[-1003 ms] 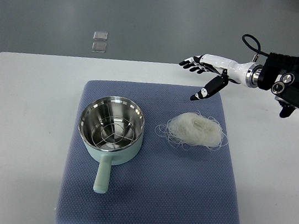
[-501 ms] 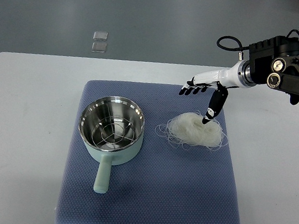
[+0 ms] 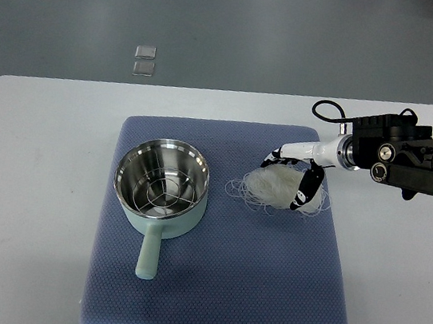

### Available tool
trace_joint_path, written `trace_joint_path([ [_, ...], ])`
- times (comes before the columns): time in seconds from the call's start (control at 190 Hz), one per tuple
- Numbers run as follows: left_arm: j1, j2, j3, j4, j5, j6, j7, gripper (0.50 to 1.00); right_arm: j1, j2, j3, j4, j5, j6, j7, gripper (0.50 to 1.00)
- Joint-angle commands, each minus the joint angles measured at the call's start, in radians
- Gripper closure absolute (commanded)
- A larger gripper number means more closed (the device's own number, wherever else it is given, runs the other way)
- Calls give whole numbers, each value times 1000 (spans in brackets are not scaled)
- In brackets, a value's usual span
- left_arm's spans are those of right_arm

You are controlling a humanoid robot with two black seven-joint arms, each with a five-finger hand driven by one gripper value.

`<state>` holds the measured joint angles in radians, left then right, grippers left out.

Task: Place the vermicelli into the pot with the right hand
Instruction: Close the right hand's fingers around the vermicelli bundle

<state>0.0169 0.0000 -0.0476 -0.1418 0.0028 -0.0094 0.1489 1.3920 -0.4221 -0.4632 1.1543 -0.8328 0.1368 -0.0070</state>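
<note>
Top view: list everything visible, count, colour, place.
table: 1, white, fills lower frame
mat: 1, blue-grey, centre of table
pot: 1, steel inside, pale green outside, left on mat, handle toward camera
vermicelli: 1 bundle, whitish, right of pot on mat
floor squares: 2, clear, on grey floor beyond table
right hand: 1, white with black fingertips, fingers around the vermicelli
left hand: not in view

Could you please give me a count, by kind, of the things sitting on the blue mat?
Pot: 1
Vermicelli bundle: 1
Total: 2, with the right hand down on the vermicelli.
</note>
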Motion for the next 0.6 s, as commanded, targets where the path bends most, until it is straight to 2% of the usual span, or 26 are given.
trace_joint_path([
  [0.0,0,0,0,1,0,0,0,500,-28,6,0,-11,-22,-23,4,597],
  [0.1,0,0,0,2,0,0,0,500,-62,8,0,-24,-40,-42,13,652],
  [0.121,0,0,0,2,0,0,0,500,-70,8,0,-30,-48,-48,21,691],
  [0.137,0,0,0,2,0,0,0,500,-76,11,0,-36,-55,-54,27,738],
  [0.142,0,0,0,2,0,0,0,500,-76,11,0,-36,-55,-54,27,738],
  [0.148,0,0,0,2,0,0,0,500,-79,13,0,-39,-61,-55,30,760],
  [0.153,0,0,0,2,0,0,0,500,-79,13,0,-39,-62,-55,30,760],
  [0.169,0,0,0,4,0,0,0,500,-85,16,0,-44,-72,-60,35,811],
  [0.174,0,0,0,4,0,0,0,500,-85,16,0,-44,-72,-60,35,812],
  [0.19,0,0,0,4,-1,0,0,500,-90,19,-2,-50,-85,-63,36,868],
  [0.195,0,0,0,4,-1,0,0,500,-90,19,-2,-50,-85,-63,36,869],
  [0.201,0,0,0,4,0,2,0,500,-91,20,-2,-54,-89,-63,38,905],
  [0.206,0,0,0,4,0,2,0,500,-91,20,-2,-54,-89,-63,38,906],
  [0.211,0,0,0,4,-1,0,0,500,-93,22,0,-56,-95,-65,38,946],
  [0.216,0,0,0,4,-1,0,0,500,-93,22,0,-56,-95,-65,38,946],
  [0.222,0,0,0,4,-1,0,0,500,-94,22,-2,-59,-100,-65,38,985],
  [0.232,0,0,0,4,-1,0,0,500,-96,23,-2,-61,-104,-65,39,1000],
  [0.422,0,0,0,5,-1,2,0,500,-100,20,6,-73,-118,-80,39,1000],
  [0.596,0,0,0,5,-1,2,0,500,-57,-23,57,-56,-101,-68,39,1000],
])
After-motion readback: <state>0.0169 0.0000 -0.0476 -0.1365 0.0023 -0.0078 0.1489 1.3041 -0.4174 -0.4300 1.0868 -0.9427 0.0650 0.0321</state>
